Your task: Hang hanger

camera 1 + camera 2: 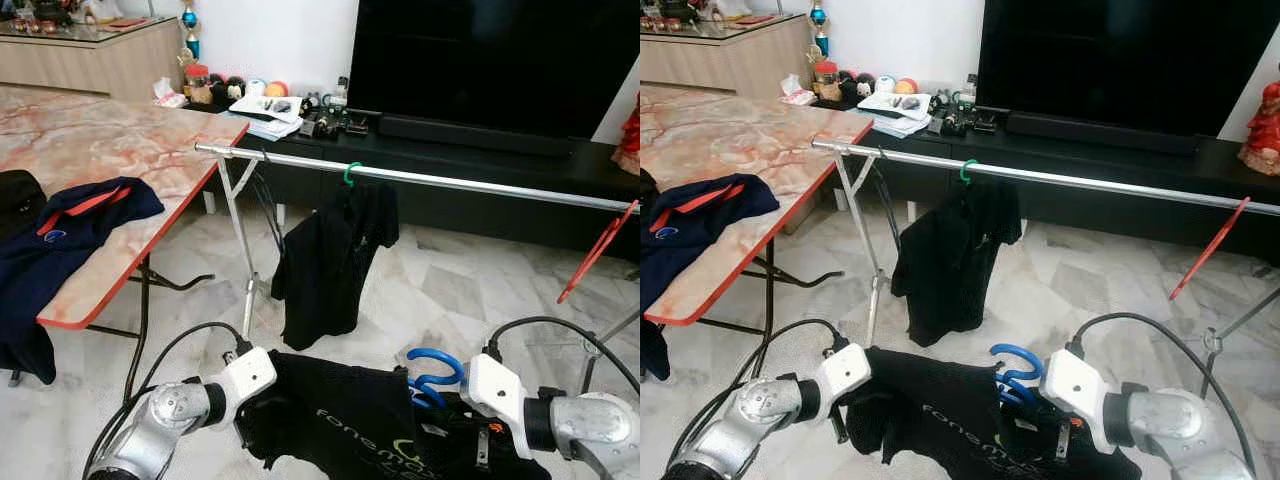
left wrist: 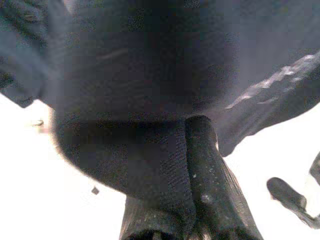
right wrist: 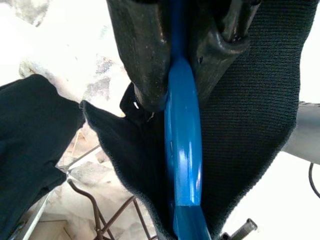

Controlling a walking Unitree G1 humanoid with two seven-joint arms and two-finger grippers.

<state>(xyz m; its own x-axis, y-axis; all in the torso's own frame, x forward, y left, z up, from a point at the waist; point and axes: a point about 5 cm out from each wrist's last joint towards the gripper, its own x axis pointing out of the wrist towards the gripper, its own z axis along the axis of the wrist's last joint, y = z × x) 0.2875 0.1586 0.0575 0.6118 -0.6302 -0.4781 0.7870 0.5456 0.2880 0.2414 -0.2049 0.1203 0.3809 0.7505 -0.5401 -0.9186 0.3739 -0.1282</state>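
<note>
We hold the blue hanger (image 1: 434, 374) low, well below and in front of the clothes rail (image 1: 420, 180), which runs crosswise. Our right gripper (image 3: 172, 65) is clamped on its hook and nearer the rail's bare stretch; our left gripper (image 2: 192, 170) pinches the black shirt (image 1: 345, 420).

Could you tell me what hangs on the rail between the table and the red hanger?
In the left eye view, one black shirt on a green hanger hangs from the rail; from it to the red hanger the rail is bare.
</note>
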